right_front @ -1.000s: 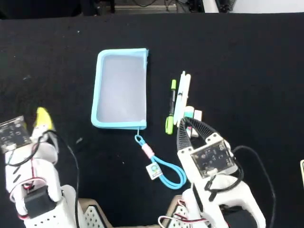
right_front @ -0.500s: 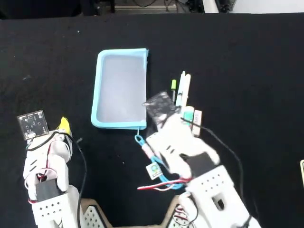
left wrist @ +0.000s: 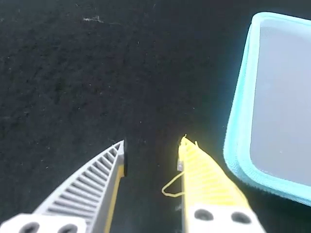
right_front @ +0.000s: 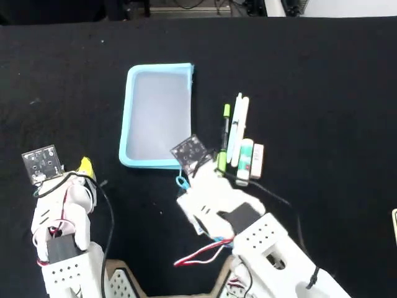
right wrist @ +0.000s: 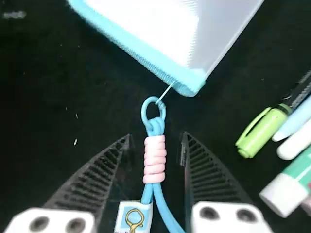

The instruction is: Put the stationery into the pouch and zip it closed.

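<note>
The strap [right wrist: 154,167] is straddled by the open, empty right gripper [right wrist: 155,136]; if shut off-centre, it may be missed and the pouch [right wrist: 184,29] dragged.

In the high view most of the strap [right_front: 181,182] is covered by the right arm [right_front: 217,198], and the near corner of the pouch [right_front: 158,115] is overlapped by it. In both wrist views the pouch is cut off by the picture's edge. The pens [right wrist: 265,128] and the tag [right wrist: 133,218] are cut off too. A pale object [right_front: 394,222] at the high view's edge cannot be identified.
</note>
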You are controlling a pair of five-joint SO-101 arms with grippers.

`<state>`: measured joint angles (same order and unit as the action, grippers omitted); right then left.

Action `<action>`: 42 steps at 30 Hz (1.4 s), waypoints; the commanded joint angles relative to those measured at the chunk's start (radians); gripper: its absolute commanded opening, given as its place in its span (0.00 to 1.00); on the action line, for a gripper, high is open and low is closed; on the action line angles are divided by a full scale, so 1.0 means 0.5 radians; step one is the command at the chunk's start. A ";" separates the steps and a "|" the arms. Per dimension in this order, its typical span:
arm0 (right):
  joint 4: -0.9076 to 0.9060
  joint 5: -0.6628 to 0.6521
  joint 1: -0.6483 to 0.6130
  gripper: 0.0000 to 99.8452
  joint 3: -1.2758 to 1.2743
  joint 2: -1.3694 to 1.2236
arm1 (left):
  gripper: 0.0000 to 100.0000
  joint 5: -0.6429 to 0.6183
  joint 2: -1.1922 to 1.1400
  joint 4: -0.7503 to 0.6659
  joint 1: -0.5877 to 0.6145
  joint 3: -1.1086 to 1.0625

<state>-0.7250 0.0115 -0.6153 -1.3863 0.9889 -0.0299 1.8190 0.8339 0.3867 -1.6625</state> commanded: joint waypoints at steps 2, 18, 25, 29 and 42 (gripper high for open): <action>0.071 0.012 -0.028 0.16 0.008 -0.005 | 0.18 0.025 0.006 0.015 -0.051 0.078; 0.012 -0.055 -0.021 0.19 0.008 -0.026 | 0.18 0.160 -0.135 0.123 -0.158 0.161; -0.037 -0.061 0.018 0.19 0.253 -0.486 | 0.18 0.160 -0.786 -0.233 -0.161 0.269; -0.028 -0.163 0.080 0.19 0.370 -0.760 | 0.18 0.160 -1.065 -0.374 -0.161 0.324; -0.157 -0.196 0.144 0.00 0.726 -1.324 | 0.18 0.172 -1.194 -0.442 -0.158 0.345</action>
<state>-0.7787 -0.0683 -0.5831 -1.0764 0.3322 0.0391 1.2252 0.6314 0.3161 -1.5505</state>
